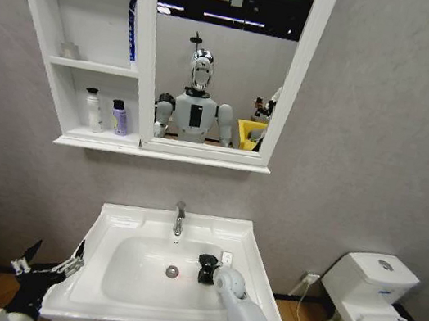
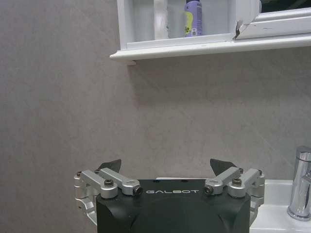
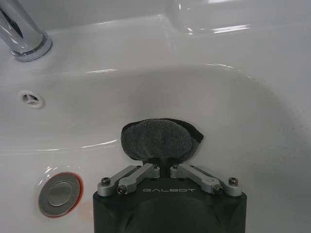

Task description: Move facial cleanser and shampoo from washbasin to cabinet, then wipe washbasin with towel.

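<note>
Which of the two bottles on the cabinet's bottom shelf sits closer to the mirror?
The purple bottle; the white bottle stands farther from the mirror, toward the cabinet's outer side.

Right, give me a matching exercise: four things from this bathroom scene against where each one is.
1. towel
2. purple bottle
3. left gripper
4. drain

a. bottom of the basin bowl
b. lowest cabinet shelf
c. pinched by the right gripper inside the washbasin
d. open, beside the basin's left edge

Pairs: 1-c, 2-b, 3-d, 4-a
</note>
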`<state>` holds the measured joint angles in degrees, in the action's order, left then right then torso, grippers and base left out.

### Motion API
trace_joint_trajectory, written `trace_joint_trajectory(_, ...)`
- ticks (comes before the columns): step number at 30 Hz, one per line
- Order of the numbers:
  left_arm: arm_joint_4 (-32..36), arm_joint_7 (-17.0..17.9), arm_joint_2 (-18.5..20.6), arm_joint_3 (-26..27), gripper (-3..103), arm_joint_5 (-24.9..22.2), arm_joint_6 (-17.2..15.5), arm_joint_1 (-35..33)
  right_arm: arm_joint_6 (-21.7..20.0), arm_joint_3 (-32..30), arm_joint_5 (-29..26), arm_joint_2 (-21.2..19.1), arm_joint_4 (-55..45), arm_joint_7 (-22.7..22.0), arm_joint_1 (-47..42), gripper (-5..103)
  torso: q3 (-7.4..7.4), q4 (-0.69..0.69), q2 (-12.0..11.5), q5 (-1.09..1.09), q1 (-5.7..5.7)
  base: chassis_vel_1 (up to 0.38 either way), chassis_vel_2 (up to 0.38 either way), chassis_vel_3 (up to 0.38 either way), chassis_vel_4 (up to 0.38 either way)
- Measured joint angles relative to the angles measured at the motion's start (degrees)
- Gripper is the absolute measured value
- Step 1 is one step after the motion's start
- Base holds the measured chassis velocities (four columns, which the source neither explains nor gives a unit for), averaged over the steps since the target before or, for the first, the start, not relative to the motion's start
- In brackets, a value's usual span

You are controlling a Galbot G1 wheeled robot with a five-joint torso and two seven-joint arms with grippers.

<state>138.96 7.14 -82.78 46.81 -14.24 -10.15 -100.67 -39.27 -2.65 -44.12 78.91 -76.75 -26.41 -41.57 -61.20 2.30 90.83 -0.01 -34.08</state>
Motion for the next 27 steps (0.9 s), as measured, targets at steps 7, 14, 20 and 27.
trace_joint_trajectory(7, 0.0, 0.0, 0.0, 0.0, 100, 0.0, 0.0, 0.0, 0.4, 1.2, 1.6, 3.7, 4.2, 1.1, 1.1, 4, 0.0, -0.01, 0.0, 0.0, 0.01, 0.0, 0.0, 0.0, 0.0)
trace_joint_trajectory(14, 0.0, 0.0, 0.0, 0.0, 100, 0.0, 0.0, 0.0, 2.1, 2.1, 6.5, 8.6, 8.8, 3.8, 1.3, 4, 0.01, 0.0, 0.0, -0.01, 0.01, 0.0, 0.0, 0.0, 0.0)
trace_joint_trajectory(20, 0.0, 0.0, 0.0, 0.0, 100, 0.0, 0.0, 0.0, 3.8, 3.1, 9.1, 11.8, 11.4, 6.2, 1.7, 4, 0.0, -0.01, 0.0, 0.0, 0.01, 0.0, 0.0, 0.0, 0.0)
trace_joint_trajectory(27, 0.0, 0.0, 0.0, 0.0, 100, 0.0, 0.0, 0.0, 7.2, 3.4, 11.5, 13.4, 14.7, 10.4, 2.1, 4, 0.01, 0.01, 0.0, 0.0, 0.01, 0.0, 0.0, 0.0, 0.0)
